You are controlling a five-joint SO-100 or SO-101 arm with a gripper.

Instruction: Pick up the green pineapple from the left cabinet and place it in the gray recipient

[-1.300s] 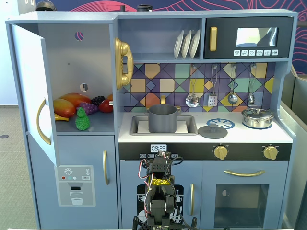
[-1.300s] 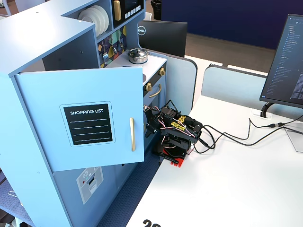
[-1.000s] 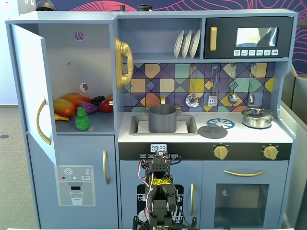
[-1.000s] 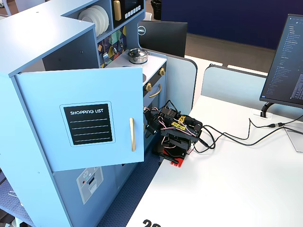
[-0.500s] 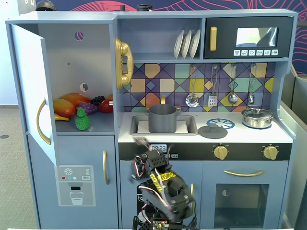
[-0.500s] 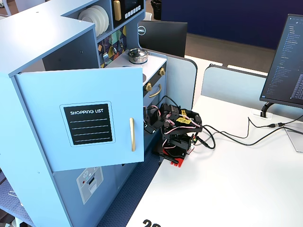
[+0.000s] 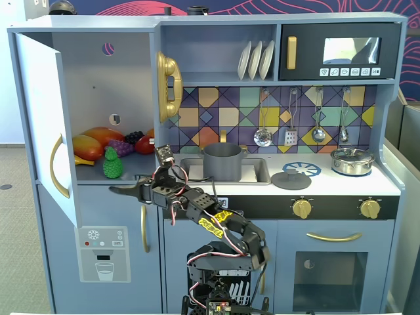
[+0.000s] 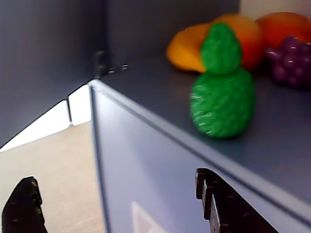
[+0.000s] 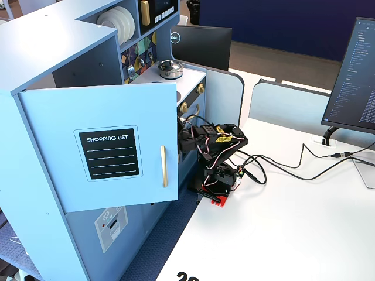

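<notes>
The green pineapple [image 7: 113, 164] stands upright near the front edge of the shelf in the open left cabinet [image 7: 125, 72]. It also shows in the wrist view [image 8: 222, 97]. My gripper [image 7: 128, 188] is open and empty. It is just in front of and slightly below the shelf edge, to the right of the pineapple in a fixed view. In the wrist view the gripper [image 8: 114, 187] has its fingertips [image 8: 206, 182] wide apart, below the shelf lip. The gray recipient [image 7: 223, 161] stands in the sink to the right. In the other fixed view the cabinet door [image 9: 111, 152] hides the gripper.
An orange-yellow mango [image 7: 98, 141], purple grapes [image 7: 128, 143] and a red fruit [image 7: 146, 145] lie behind the pineapple. The door [image 7: 39, 125] stands open at the left. A flat gray lid [image 7: 291, 178] and a silver pot [image 7: 352, 160] sit on the counter.
</notes>
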